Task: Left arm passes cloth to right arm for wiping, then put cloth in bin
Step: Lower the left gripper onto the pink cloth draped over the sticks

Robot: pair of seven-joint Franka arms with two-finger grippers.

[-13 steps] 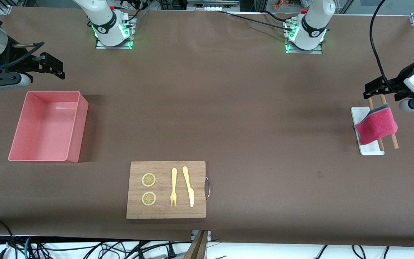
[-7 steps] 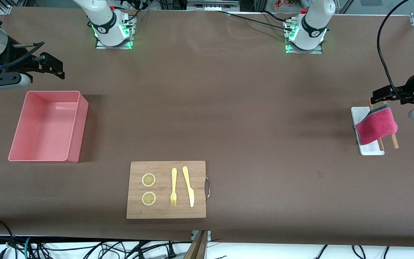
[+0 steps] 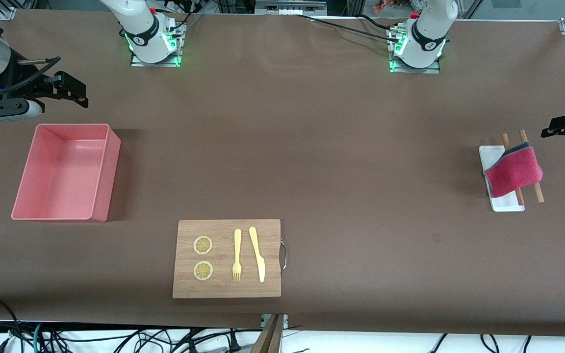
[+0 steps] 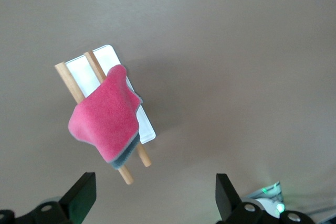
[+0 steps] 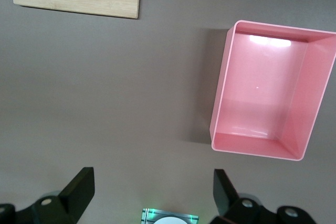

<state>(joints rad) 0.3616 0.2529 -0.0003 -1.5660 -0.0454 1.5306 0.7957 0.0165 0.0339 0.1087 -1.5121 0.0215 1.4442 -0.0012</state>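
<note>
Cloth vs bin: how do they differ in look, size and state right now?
The cloth is soft and crimson with a grey edge; the bin is a rigid salmon-pink tub with straight walls. The cloth is much smaller than the bin. The cloth lies draped over two wooden sticks and a white tray at the left arm's end of the table; the bin sits empty on the table at the right arm's end. Neither is held by a pincer.

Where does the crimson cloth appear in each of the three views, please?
Front view: cloth draped over two wooden sticks and a white tray, at the left arm's end.
Left wrist view: cloth left of centre.
Right wrist view: not in it.
Shared landmark: the white tray.
</note>
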